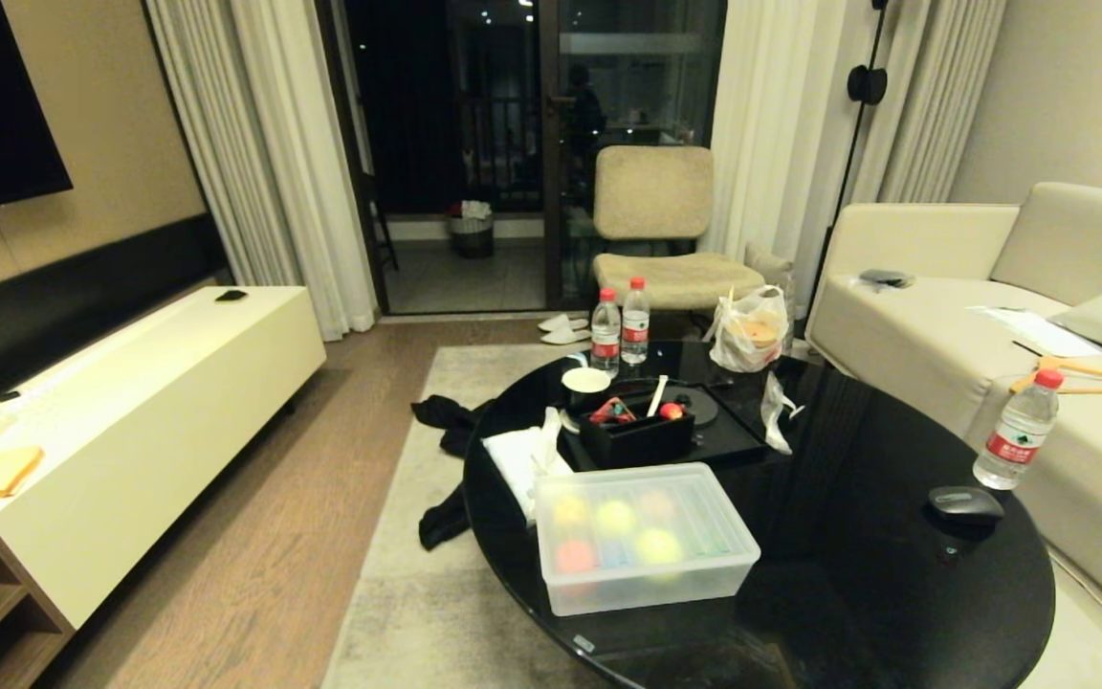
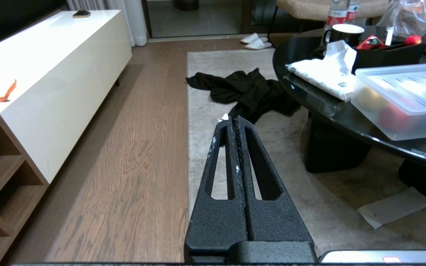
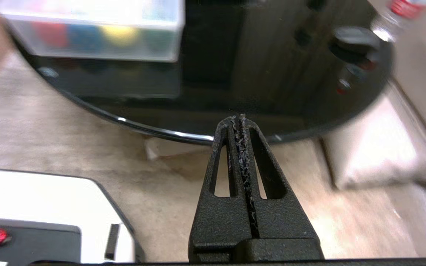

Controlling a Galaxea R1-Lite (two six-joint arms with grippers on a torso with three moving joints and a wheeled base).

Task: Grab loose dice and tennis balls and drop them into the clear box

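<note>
Neither gripper shows in the head view. On the round black table [image 1: 895, 593] the clear box [image 1: 647, 550] sits near the front edge with its ribbed lid on; yellow-green tennis balls [image 1: 658, 546] and red and blue shapes show dimly through the plastic. Just behind it stands a black tray [image 1: 637, 435] with small red things in it, a white folded cloth [image 1: 522, 459] to its left, a dark cup [image 1: 586, 383] and two water bottles [image 1: 620, 330] further back, and a plastic bag [image 1: 750, 330] beside them. A computer mouse [image 1: 964, 502] and another water bottle [image 1: 1018, 431] lie well apart to the right, near the sofa [image 1: 943, 316]. Dark clothing [image 1: 446, 421] lies on the rug.

Left wrist view: the left gripper [image 2: 232, 118] has its fingers pressed together, holding nothing, hanging over the rug [image 2: 205, 111] beside the table. The clear box [image 2: 401, 99] is on the table edge off to one side, with the white cloth [image 2: 327, 75] next to it and the dark clothing [image 2: 246, 88] on the floor ahead. A white cabinet [image 2: 50, 66] runs along the wall.

Right wrist view: the right gripper [image 3: 238, 118] is likewise closed and empty, its tips at the table rim [image 3: 154, 131]. The clear box [image 3: 98, 29] lies beyond on the table, the mouse [image 3: 355, 37] well apart from it; the picture is blurred.
</note>
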